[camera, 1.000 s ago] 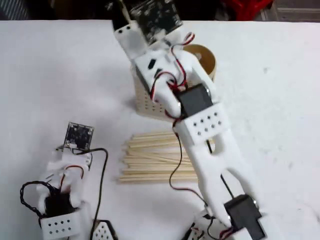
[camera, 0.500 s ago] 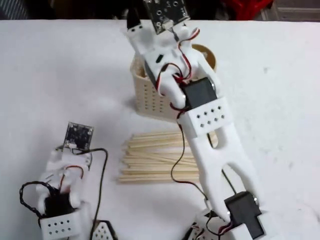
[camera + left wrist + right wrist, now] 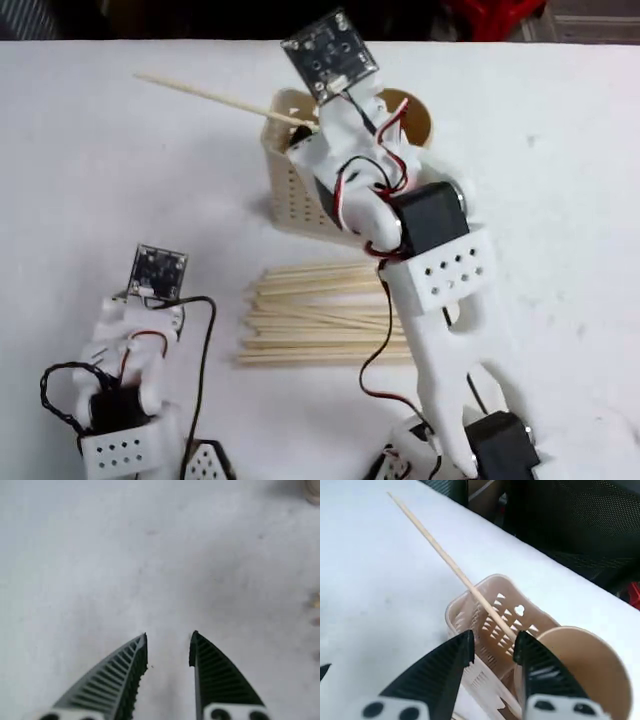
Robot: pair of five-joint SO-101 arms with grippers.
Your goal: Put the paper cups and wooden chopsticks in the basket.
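High view: basket (image 3: 290,205) upper centre, paper cup (image 3: 415,115) at its right side, chopstick pile (image 3: 320,315) below. Right gripper (image 3: 492,642) is released; one chopstick (image 3: 220,97) leans out toward upper left, and its overhang could tip it out. Left gripper (image 3: 168,645) is also parted.

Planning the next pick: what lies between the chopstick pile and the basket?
Bare table, in the high view; the right arm crosses above one end.

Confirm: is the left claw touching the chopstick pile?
Apart. Left wrist view: the open left claw is over bare table. High view: the pile lies off to its side, with a strip of table between.
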